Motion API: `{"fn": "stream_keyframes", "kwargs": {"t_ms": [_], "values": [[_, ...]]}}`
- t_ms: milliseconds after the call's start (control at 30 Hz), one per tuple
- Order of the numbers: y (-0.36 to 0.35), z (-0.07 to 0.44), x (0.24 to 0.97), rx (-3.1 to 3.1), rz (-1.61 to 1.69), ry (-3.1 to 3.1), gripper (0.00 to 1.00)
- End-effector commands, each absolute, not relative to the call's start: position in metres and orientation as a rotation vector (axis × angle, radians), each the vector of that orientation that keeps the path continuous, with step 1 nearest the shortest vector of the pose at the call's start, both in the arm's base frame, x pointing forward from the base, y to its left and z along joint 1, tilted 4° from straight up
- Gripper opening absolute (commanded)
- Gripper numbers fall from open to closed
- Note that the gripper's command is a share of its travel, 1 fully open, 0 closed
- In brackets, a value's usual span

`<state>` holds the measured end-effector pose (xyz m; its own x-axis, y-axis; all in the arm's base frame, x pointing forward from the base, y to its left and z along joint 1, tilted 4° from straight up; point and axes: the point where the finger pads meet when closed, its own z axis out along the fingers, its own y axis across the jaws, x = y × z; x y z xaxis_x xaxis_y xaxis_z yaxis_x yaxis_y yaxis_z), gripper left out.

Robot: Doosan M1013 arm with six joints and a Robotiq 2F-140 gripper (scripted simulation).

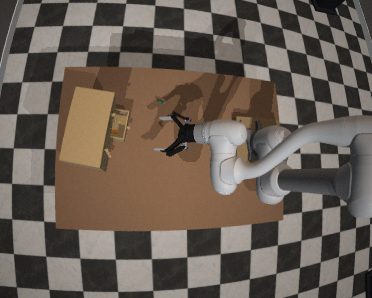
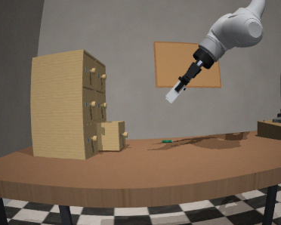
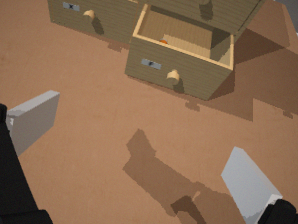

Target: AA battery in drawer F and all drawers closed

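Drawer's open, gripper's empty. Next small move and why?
Probably swing the open gripper over to the green battery and lower onto it: it lies on the table apart from the chest, whose bottom drawer stands pulled out.

Jaws (image 1: 164,135) spread wide, nothing between them, hanging in open air well above the bench (image 1: 153,200). Bare bench directly below. Ahead and lower: small chest (image 1: 88,127), one bottom drawer (image 3: 182,50) pulled out, top open to approach from above. Chest face with knobs rises behind it, blocking further travel forward. A small green item (image 1: 160,101) lies off to one side, well apart.
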<state>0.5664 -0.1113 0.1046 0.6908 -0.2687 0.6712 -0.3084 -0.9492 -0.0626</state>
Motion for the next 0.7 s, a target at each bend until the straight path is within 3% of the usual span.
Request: {"fn": "stream_keyframes", "kwargs": {"t_ms": [0, 667], "values": [[-0.1130, 0.1051, 0.5661, 2.856, 1.104, -0.481, 1.00], [-0.1105, 0.1091, 0.5703, 2.880, 1.084, -0.477, 1.00]]}}
